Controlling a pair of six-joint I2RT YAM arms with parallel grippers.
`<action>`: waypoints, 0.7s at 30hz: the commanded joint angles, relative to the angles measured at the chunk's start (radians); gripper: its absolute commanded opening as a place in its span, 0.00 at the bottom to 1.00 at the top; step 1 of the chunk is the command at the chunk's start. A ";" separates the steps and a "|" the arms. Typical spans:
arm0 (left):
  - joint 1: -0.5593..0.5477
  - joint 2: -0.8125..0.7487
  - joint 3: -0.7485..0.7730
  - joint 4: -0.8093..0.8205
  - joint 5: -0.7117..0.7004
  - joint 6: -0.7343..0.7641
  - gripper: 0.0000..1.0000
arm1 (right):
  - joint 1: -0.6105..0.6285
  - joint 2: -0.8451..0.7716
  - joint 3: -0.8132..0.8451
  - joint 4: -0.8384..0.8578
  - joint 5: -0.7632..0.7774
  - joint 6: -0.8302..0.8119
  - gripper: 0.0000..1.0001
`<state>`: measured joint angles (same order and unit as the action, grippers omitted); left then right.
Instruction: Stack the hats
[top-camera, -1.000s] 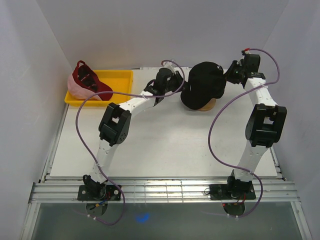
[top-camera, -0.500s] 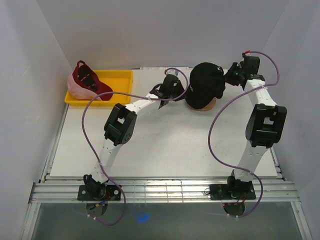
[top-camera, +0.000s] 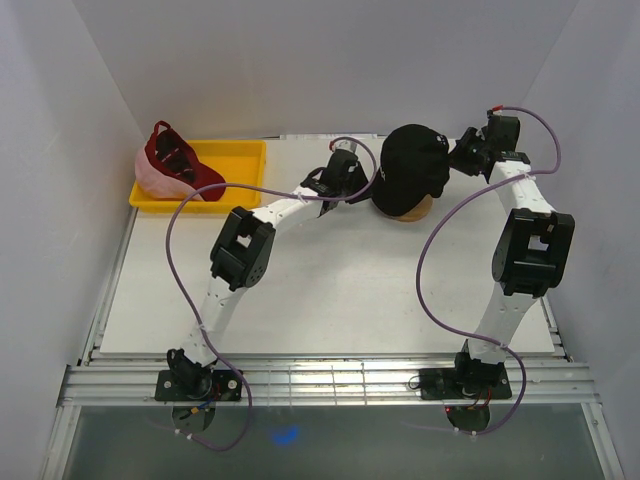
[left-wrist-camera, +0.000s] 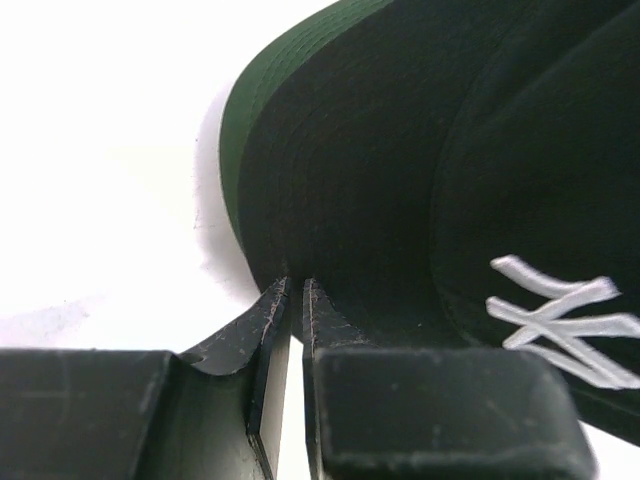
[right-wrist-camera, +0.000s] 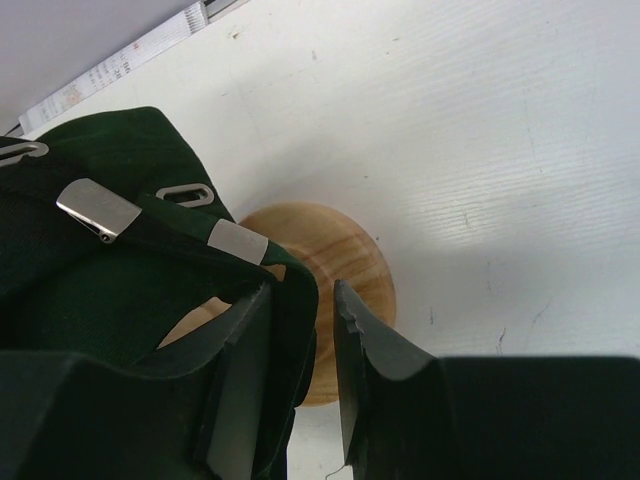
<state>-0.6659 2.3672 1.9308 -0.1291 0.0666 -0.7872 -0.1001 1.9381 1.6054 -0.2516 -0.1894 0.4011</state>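
Now my left gripper (left-wrist-camera: 293, 290) pinches the brim of the black cap (top-camera: 412, 165), perched on the wooden stand (right-wrist-camera: 345, 255) at one o'clock. My right gripper (right-wrist-camera: 300, 300) has its jaws slightly apart around the cap's back rim. A red cap (top-camera: 185, 160) and a pink cap (top-camera: 150, 178) sit at the yellow tray (top-camera: 240, 160), ten o'clock.

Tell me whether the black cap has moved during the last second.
Yes. The black cap has shifted slightly right, its left edge farther from the yellow tray, and it now sits more squarely over the wooden stand.
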 joint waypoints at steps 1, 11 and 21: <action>-0.012 0.018 0.046 -0.021 0.006 -0.007 0.00 | -0.015 0.002 -0.042 -0.069 0.077 -0.015 0.36; -0.012 0.024 0.057 -0.027 0.006 -0.004 0.00 | -0.016 0.022 -0.044 -0.071 0.058 -0.008 0.35; -0.012 -0.069 0.031 -0.105 -0.102 -0.006 0.00 | -0.016 -0.013 0.108 -0.118 0.012 -0.011 0.56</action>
<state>-0.6678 2.4107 1.9465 -0.1959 0.0296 -0.7872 -0.1120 1.9381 1.6314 -0.3084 -0.1822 0.4099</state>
